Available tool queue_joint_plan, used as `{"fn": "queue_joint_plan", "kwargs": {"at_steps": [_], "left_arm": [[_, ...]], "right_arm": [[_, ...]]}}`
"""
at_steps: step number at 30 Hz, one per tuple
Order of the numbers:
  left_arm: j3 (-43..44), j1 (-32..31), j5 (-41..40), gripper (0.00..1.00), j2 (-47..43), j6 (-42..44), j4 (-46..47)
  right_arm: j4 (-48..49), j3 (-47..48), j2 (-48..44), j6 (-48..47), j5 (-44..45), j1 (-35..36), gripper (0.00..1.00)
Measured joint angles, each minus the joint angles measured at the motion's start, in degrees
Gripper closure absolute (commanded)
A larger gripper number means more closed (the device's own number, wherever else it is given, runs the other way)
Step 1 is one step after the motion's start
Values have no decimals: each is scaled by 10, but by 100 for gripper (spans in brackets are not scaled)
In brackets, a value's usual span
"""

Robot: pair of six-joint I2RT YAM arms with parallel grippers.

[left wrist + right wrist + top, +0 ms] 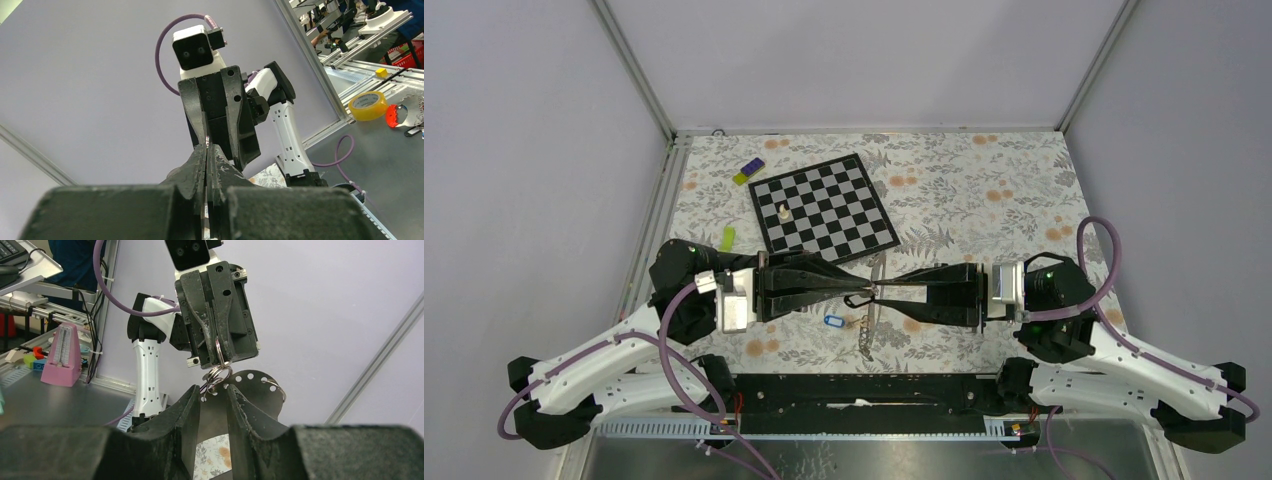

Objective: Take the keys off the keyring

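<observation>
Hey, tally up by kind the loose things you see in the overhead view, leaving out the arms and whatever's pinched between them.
chessboard: 1
white chess piece: 1
blue tag: 1
green strip: 1
purple-and-yellow block: 1
Total: 5
</observation>
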Motion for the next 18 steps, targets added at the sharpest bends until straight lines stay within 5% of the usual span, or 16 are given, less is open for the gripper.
{"fn": "queue_joint_plan", "kwargs": {"at_steps": [18], "left_arm": [[0, 0, 0, 100, 0, -1, 9]], "right_arm": [[30, -5, 11, 19, -9, 0, 78]]}}
